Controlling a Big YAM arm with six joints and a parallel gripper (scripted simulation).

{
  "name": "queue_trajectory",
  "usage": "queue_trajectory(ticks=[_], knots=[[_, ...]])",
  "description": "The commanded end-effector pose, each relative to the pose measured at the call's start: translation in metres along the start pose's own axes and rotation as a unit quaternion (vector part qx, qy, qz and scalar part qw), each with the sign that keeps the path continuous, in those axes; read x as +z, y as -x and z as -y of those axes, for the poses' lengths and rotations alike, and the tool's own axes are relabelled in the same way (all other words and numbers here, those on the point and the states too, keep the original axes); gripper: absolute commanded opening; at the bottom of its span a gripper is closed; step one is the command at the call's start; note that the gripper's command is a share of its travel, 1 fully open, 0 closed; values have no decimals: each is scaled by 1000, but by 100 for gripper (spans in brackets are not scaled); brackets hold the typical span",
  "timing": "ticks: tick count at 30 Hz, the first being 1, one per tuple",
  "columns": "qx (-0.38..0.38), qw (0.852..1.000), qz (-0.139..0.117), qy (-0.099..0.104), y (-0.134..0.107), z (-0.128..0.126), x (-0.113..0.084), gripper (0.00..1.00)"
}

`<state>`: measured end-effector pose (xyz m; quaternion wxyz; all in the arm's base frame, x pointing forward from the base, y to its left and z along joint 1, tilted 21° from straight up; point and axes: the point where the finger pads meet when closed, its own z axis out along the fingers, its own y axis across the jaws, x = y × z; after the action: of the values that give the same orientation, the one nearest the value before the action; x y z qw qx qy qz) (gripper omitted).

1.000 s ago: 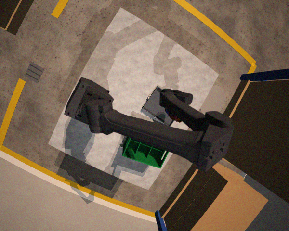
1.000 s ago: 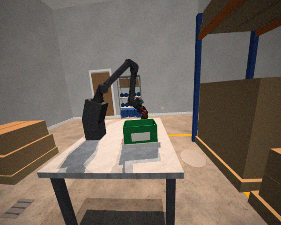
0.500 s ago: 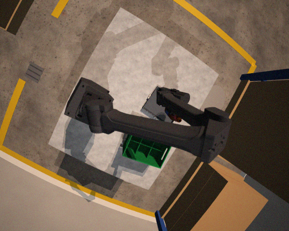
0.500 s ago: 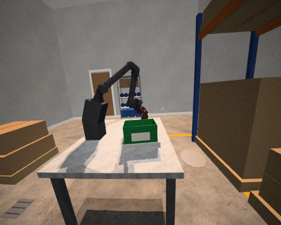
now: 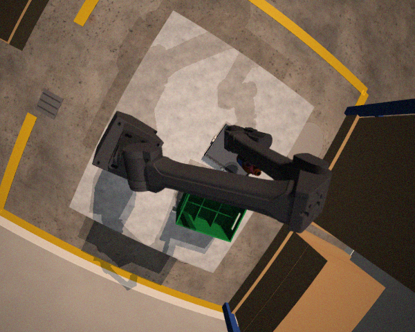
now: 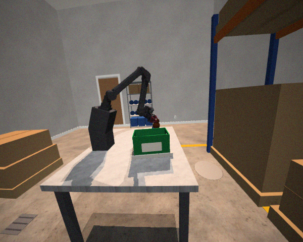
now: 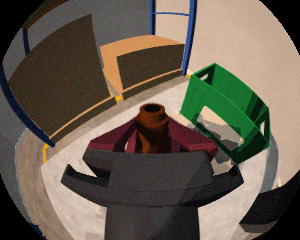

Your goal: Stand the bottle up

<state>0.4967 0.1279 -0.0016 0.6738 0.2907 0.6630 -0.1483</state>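
One brown bottle sat clamped between the maroon fingers of the gripper, its neck and rim turned up toward the wrist camera, the open mouth in view. The jaws stood part-way closed on the bottle's body, gripping it from both sides.

From the exterior view, the gripper hung above the far edge of the green crate, angled down and to the right, with the bottle showing as a small brown shape at its tip, lifted off the table surface. That view hid the tray entirely behind the crate, so how high the bottle rode above it could not be read there.

The top view supplied what the side view lacked: the grey tray lay on the pale table just beyond the crate, and the forearm crossed over most of it. The bottle peeked out beneath the wrist at the tray's right side, probably over the tray's edge rather than its middle, though the arm covered too much to be sure. The crate's inner dividers were visible only from above.

The wrist view alone showed the grip itself, with the crate off to the right of the fingers, tilted in frame, and cardboard stacks and blue rack posts in the background.
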Motion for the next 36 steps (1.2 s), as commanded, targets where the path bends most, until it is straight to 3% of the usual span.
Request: queue_trajectory(ticks=[1, 36], knots=[[8, 1000, 6, 7, 1, -6, -5, 0], [6, 1000, 5, 6, -2, -5, -4, 0]])
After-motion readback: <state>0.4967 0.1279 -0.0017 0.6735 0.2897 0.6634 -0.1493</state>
